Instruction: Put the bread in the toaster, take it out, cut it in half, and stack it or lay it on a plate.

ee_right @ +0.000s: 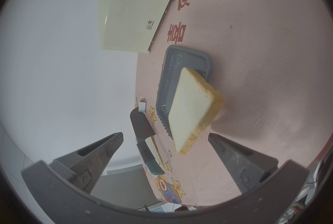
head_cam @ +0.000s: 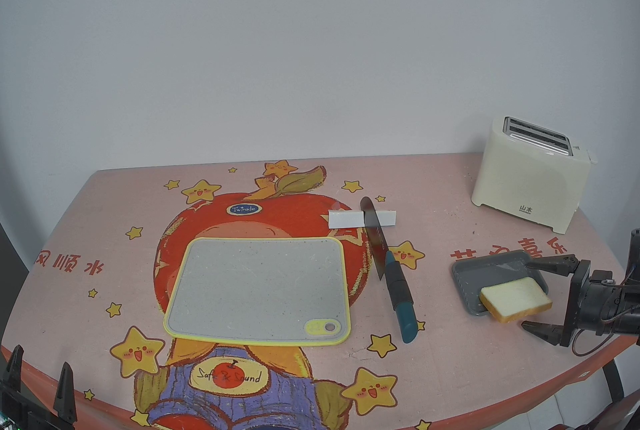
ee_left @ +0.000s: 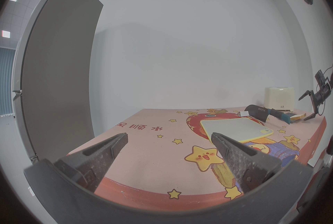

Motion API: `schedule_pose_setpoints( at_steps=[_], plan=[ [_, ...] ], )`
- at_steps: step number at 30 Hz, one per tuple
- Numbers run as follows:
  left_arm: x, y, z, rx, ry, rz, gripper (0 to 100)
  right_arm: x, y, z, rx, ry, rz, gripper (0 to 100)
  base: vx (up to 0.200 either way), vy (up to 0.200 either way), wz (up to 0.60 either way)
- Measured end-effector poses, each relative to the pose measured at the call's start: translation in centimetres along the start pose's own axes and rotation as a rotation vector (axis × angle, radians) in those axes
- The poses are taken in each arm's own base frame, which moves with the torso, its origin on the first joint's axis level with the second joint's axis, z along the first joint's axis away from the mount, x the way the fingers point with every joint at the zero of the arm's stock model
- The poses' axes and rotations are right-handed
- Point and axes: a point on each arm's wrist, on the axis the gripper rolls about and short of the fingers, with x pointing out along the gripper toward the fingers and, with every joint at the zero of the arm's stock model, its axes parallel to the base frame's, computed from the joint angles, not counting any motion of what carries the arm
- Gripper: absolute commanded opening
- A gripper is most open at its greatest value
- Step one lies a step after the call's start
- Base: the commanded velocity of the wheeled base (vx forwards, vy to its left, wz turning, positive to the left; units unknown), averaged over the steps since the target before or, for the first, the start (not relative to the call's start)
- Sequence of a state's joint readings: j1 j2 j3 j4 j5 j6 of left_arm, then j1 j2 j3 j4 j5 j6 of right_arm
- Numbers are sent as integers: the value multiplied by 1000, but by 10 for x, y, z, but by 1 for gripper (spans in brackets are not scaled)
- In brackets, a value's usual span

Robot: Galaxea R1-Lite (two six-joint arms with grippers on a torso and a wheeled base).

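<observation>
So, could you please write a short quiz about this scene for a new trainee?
1. True or false: the bread lies outside the toaster.
2. What does the bread rest on? A) the grey tray B) the cutting board C) the knife
3. Fill in: the right gripper, close to the bread, is ___ (open or shut).

Key: 1 true; 2 A; 3 open.

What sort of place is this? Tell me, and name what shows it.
Probably a staged kitchen-task setup, not a home kitchen: a toaster, a knife and a cutting board sit on a cartoon-printed table against a bare white wall.
</observation>
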State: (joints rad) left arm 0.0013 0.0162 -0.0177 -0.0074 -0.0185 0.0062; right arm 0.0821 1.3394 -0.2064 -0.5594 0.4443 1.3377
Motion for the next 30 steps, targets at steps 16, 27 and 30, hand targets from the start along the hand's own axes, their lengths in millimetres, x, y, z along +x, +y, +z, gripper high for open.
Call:
schedule_pose_setpoints(
  at_steps=[16, 27, 30],
  plan=[
    [0, 0, 0, 0, 0, 0, 100, 10, 3, 6, 16, -4, 9, 100, 0, 0, 0],
    [0, 0, 0, 0, 0, 0, 100, 11, 5, 7, 13, -6, 15, 100, 0, 0, 0],
    [0, 0, 0, 0, 0, 0, 100, 11, 5, 7, 13, -6, 14, 100, 0, 0, 0]
  ],
)
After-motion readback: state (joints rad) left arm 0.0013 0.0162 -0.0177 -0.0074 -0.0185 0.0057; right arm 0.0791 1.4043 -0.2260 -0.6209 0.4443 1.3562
